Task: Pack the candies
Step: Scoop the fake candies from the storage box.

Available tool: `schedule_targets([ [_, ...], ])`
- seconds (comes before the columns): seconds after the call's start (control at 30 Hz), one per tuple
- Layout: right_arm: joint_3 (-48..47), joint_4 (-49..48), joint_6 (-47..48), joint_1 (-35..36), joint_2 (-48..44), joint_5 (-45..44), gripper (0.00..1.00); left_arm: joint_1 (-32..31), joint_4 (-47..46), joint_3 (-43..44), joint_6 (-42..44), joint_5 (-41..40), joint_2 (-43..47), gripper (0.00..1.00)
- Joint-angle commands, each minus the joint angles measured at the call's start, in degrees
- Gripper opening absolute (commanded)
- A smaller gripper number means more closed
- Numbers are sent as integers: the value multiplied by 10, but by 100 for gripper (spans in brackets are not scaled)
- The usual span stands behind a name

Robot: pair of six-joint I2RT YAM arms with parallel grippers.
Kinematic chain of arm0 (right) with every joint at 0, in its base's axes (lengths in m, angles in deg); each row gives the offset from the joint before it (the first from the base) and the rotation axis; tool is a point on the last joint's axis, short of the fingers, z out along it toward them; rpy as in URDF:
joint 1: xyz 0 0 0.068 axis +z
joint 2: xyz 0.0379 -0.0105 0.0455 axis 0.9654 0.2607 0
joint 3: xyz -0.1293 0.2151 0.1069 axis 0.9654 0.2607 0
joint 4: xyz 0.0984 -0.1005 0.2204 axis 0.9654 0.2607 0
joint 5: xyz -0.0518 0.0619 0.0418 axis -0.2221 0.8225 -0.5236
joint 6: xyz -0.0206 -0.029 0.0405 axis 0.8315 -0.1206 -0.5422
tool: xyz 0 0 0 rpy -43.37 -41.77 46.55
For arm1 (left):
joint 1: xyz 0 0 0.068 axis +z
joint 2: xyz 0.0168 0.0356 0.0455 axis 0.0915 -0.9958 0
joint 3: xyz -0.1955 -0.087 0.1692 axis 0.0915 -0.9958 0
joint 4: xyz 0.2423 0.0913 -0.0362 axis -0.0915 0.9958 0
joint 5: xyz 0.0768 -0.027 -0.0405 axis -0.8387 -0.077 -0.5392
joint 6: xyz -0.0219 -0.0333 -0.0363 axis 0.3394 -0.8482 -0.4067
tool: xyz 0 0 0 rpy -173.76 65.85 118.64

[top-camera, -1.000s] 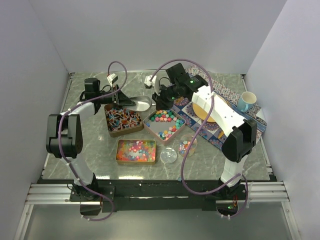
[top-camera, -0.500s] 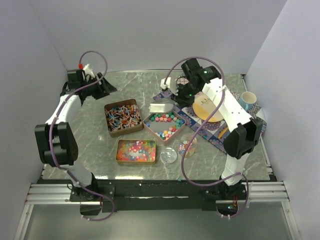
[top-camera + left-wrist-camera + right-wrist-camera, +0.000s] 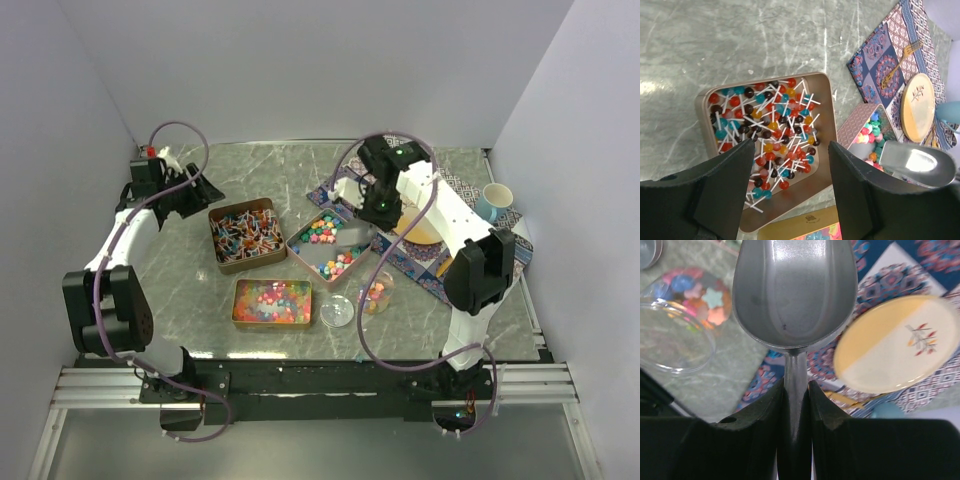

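Note:
The candies lie in three copper tins: stick lollipops (image 3: 243, 235) (image 3: 765, 130), chunky pastel pieces (image 3: 322, 232) (image 3: 871, 137) and glossy beads (image 3: 271, 301). A few chunky pieces sit in the clear jar (image 3: 377, 290) (image 3: 677, 325). My right gripper (image 3: 371, 214) (image 3: 796, 390) is shut on the handle of an empty metal scoop (image 3: 352, 235) (image 3: 795, 290), which hangs over the right side of the pastel tin. My left gripper (image 3: 203, 190) (image 3: 790, 170) is open and empty, at the far left above the lollipop tin's back corner.
The jar's lid (image 3: 337, 311) lies flat beside the jar. A patterned placemat (image 3: 440, 262) at the right carries a yellow-and-white plate (image 3: 418, 228) (image 3: 900, 347), a fork (image 3: 900, 60) and a blue mug (image 3: 492, 203). White walls close in the grey marble table.
My left gripper opened, let go of the scoop and drew back to the far left. My right gripper carried the scoop right and down over the pastel tin.

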Motion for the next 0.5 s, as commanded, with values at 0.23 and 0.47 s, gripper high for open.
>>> schedule_targets([
  [0.23, -16, 63, -62, 33, 39, -108, 0, 18, -41, -41, -24, -2, 37, 67],
  [0.47, -26, 63, -117, 63, 77, -153, 0, 23, -54, -53, -34, 6, 34, 67],
])
